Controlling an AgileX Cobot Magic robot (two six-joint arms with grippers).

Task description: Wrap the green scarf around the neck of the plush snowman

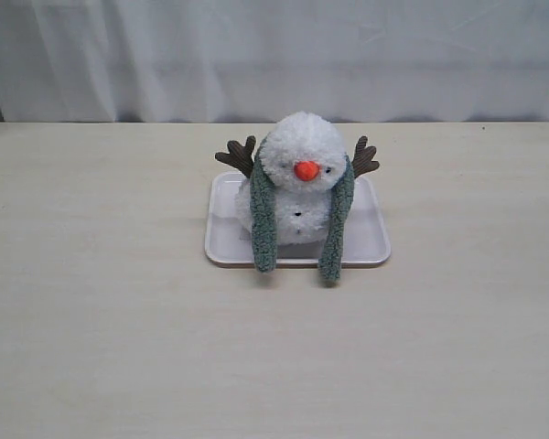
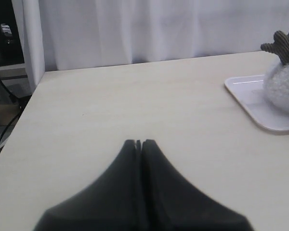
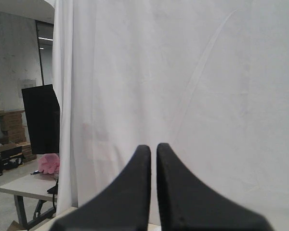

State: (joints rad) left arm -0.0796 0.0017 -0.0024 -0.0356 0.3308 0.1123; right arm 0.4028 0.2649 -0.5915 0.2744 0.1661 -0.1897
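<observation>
Green scarf [image 1: 263,219] draped over plush snowman [image 1: 297,142], ends hanging front — left claw [image 2: 138,142], right claw [image 3: 153,147] closed, empty.

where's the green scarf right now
At the centre of the exterior view, the green scarf is draped over the plush snowman, one end hanging down each side of its orange nose to the white tray's front rim.

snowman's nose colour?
Orange-red, on the plush snowman; the nose shows best in the exterior view.
</observation>
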